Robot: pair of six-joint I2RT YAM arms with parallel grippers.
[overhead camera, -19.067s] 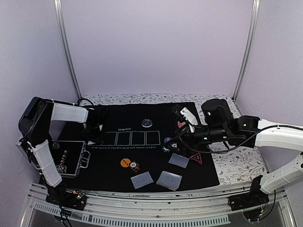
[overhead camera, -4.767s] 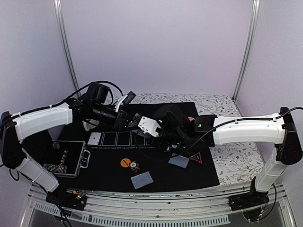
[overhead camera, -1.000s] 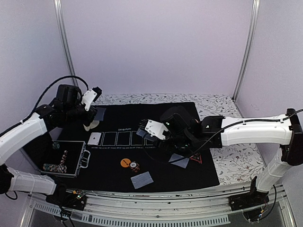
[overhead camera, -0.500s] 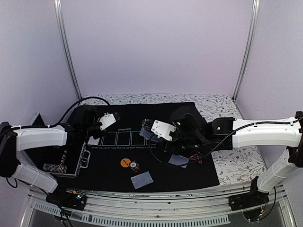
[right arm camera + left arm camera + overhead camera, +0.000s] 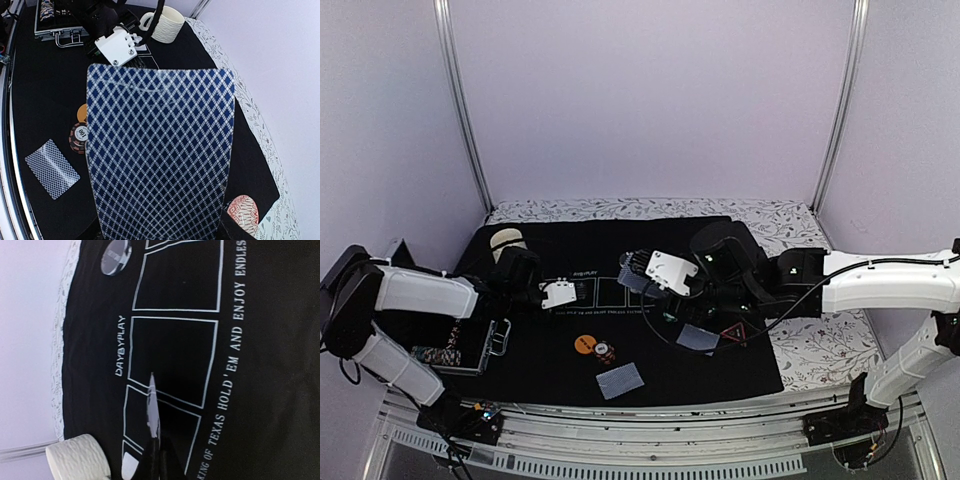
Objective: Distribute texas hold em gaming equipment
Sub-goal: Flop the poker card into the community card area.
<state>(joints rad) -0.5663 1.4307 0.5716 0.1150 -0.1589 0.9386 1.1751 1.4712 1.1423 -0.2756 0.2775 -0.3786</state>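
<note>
Dropped from a moment ago, my left gripper (image 5: 568, 294) hangs low over the black felt mat (image 5: 545, 358), baring the cream textured mug (image 5: 507, 241); the right gripper (image 5: 635, 266) clamps the blue diamond-backed card deck (image 5: 628, 283). Only the left wrist shows closed fingers (image 5: 147, 467) pinching one edge-on playing card (image 5: 151, 405); I read "DAYBYPLAY" and "TEXAS HOLD'EM AND ENJOY ENDLES". On the right wrist the deck hides the fingers, beside an orange round disc (image 5: 82, 112).

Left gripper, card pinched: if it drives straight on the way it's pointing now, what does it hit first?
The black mat, likely in the outlined card box just ahead of the left gripper; its edge-on card would touch first. Nothing else lies in that line, though depth is unclear.
</note>
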